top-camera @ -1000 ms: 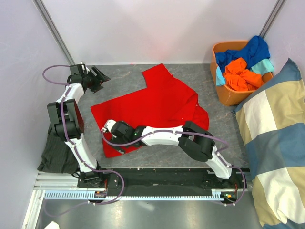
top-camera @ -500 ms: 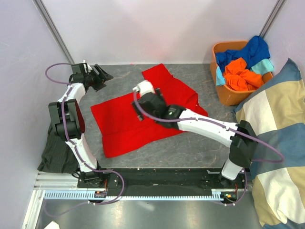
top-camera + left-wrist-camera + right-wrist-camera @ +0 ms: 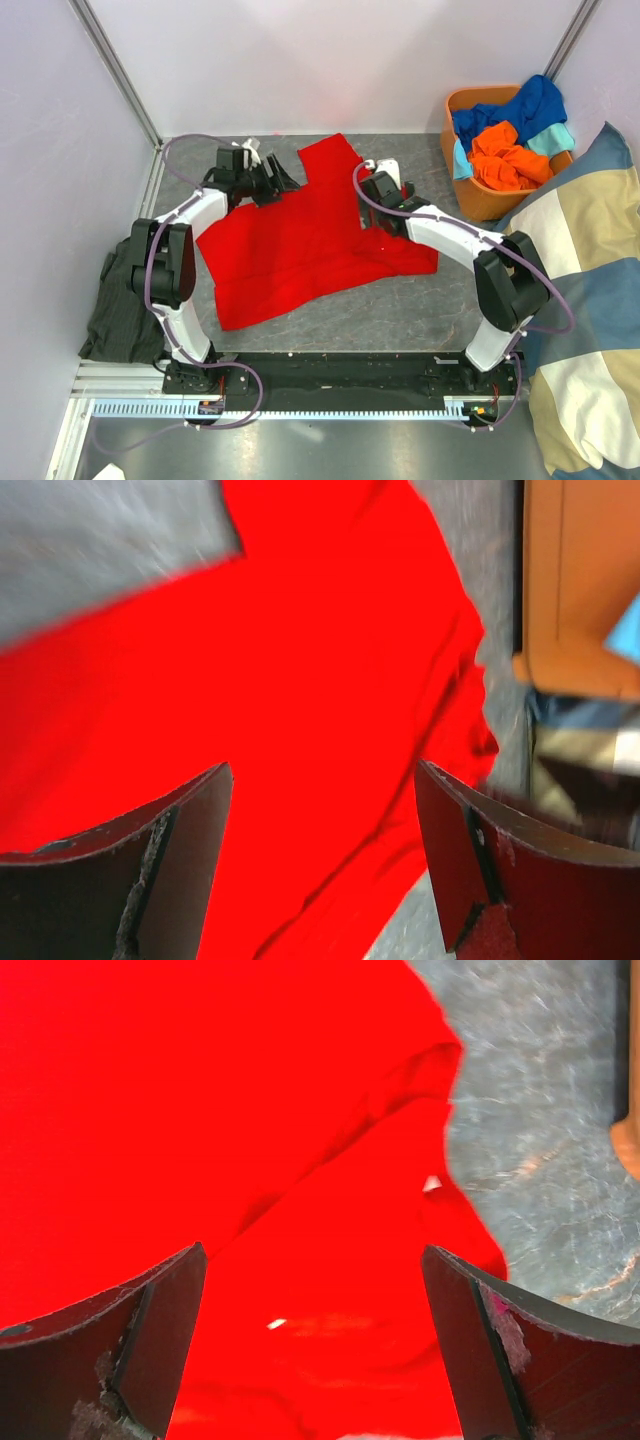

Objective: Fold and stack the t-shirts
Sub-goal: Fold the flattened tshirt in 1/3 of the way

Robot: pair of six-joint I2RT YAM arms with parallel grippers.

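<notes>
Two claws hang over the red t-shirt, which lies spread across the middle of the counter. A second ago we saw the left claw near the far left corner, off the cloth. It has since swung in over the shirt's upper left edge, jaws wide and empty. The right claw has left the shirt's near edge for its right side, also spread wide, holding nothing. The other t-shirts sit unchanged in the basket.
</notes>
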